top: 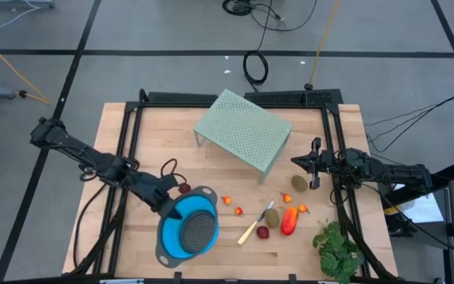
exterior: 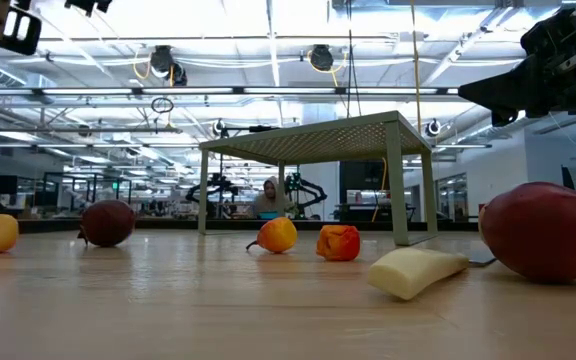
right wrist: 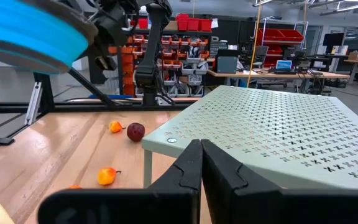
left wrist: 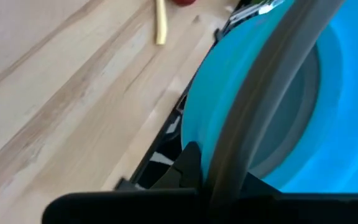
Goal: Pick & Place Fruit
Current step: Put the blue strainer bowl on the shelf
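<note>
The fruit lies spread on the wooden table: a dark red ball (top: 184, 188), another (top: 263, 232), two brownish-green ovals (top: 271, 215) (top: 299, 183), a longer red-orange piece (top: 289, 221) and tiny orange ones (top: 227, 200). My left gripper (top: 169, 207) is shut on a blue bowl with a grey rim (top: 189, 230) near the table's front left, shown close in the left wrist view (left wrist: 303, 93). My right gripper (top: 316, 164) waits shut at the right side, pointing level past the shelf (right wrist: 201, 165). My left gripper has the bowl's grey rim (left wrist: 253, 124) between its two fingers, on the side of the bowl toward the table's left. It comes at it slanting down from the left. The bowl (right wrist: 27, 34) is lifted clear of the table and tilted.
A pale green perforated shelf (top: 243, 130) stands on legs at the table's far middle. A pale-handled knife (top: 252, 229) lies among the fruit, and a leafy green bunch (top: 337, 248) sits at the near right corner. Bare wood lies in front of the shelf.
</note>
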### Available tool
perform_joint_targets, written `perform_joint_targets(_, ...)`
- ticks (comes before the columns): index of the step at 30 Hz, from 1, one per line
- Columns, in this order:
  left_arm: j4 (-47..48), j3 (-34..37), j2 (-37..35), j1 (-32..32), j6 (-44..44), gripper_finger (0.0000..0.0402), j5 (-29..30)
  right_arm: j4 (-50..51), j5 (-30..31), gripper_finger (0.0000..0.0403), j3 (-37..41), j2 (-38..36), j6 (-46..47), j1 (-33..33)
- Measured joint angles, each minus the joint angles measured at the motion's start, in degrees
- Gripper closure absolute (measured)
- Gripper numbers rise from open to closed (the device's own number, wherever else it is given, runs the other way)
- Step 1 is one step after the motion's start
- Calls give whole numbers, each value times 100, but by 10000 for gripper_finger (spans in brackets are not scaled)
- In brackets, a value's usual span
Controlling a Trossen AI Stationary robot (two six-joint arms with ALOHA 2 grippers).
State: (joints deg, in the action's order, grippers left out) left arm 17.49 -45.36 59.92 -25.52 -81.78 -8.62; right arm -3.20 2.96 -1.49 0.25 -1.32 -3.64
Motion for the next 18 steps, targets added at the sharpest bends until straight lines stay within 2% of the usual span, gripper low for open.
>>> perform_joint_targets(11, -107, -2, 0, 4, 98, 401, 249, 0, 0, 403, 1, -2, 0, -1)
perform_joint_targets(18, -104, -2, 0, 4, 936, 401, 905, 0, 0, 403, 0, -2, 0, 0)
